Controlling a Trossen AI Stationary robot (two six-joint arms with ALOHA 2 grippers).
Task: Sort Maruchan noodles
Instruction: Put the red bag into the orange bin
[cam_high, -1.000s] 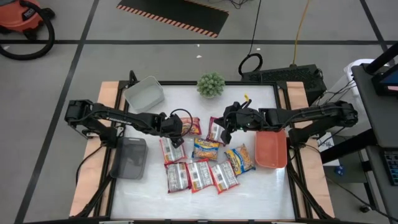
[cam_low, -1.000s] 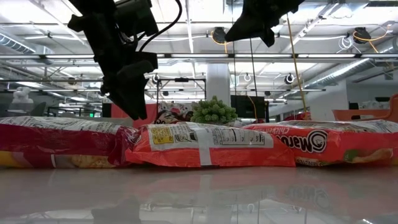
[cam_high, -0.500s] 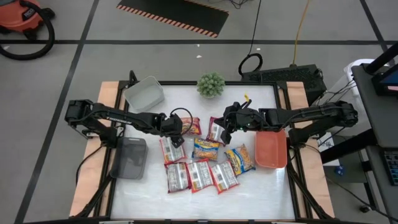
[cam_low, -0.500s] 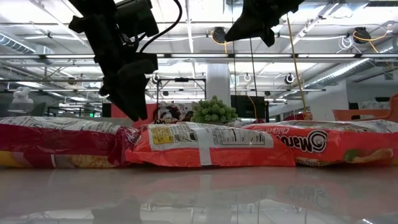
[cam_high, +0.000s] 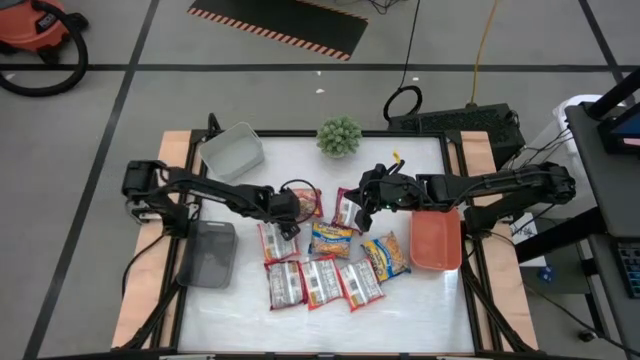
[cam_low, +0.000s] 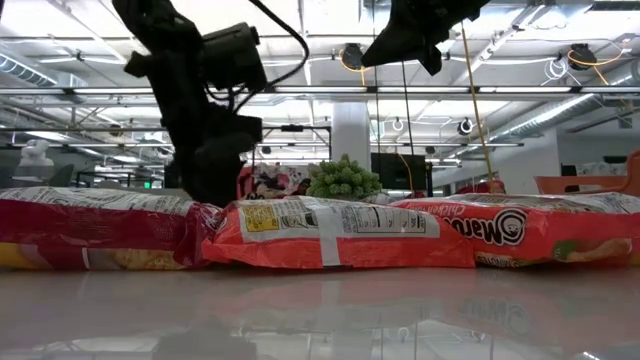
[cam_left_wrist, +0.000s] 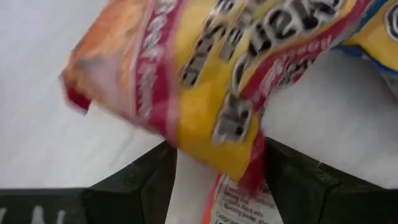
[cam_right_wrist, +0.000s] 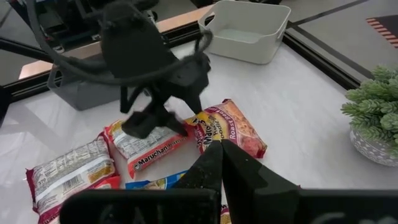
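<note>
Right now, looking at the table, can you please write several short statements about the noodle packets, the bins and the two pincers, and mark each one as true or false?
1. The left pincer hangs above a Maruchan packet at the far edge of the pile. True.
2. The right pincer is wide open. False: its fingers are shut and hold nothing.
3. The orange bin already holds packets. False: it is empty.
4. The white bin stands at the far left corner of the table, beside the potted plant. True.
5. The dark grey bin sits on the right side. False: it is on the left.
</note>
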